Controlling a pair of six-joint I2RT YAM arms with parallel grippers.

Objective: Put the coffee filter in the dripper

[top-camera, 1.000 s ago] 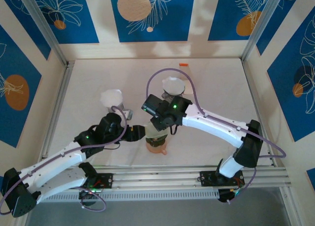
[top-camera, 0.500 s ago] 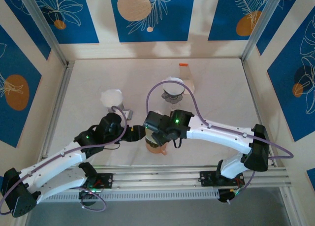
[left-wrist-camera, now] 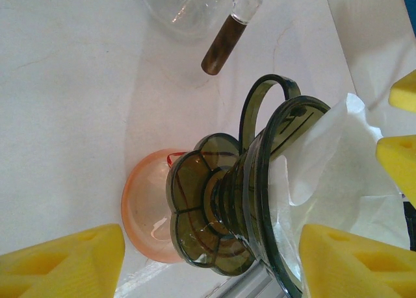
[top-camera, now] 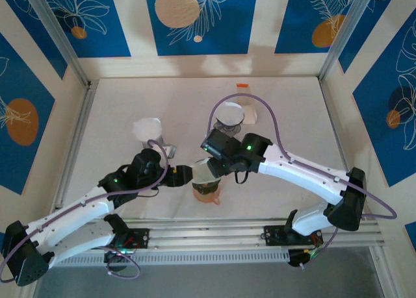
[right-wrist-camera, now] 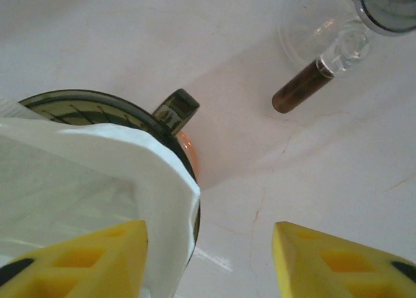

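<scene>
Two end effectors meet at one dripper (left-wrist-camera: 214, 207): the left end effector (left-wrist-camera: 213, 232) stands spread on either side of it, above an orange saucer (left-wrist-camera: 146, 200) on the desk (right-wrist-camera: 130, 38) — the white coffee filter (right-wrist-camera: 84, 174) sits inside the dripper — and the right end effector (right-wrist-camera: 211, 226) is spread too, one finger beside the paper's edge.

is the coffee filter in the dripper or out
In, loosely: the white coffee filter sits inside the cone of the dark green dripper, crumpled edge spilling over its rim.

White table with a few small things on it

The flat white table (top-camera: 292, 116) holds a round orange plastic cup (left-wrist-camera: 146, 207) near the front, a clear glass pot with a brown handle (right-wrist-camera: 322, 38) farther back, and a tiny orange piece (top-camera: 242, 85) at the far edge.
</scene>
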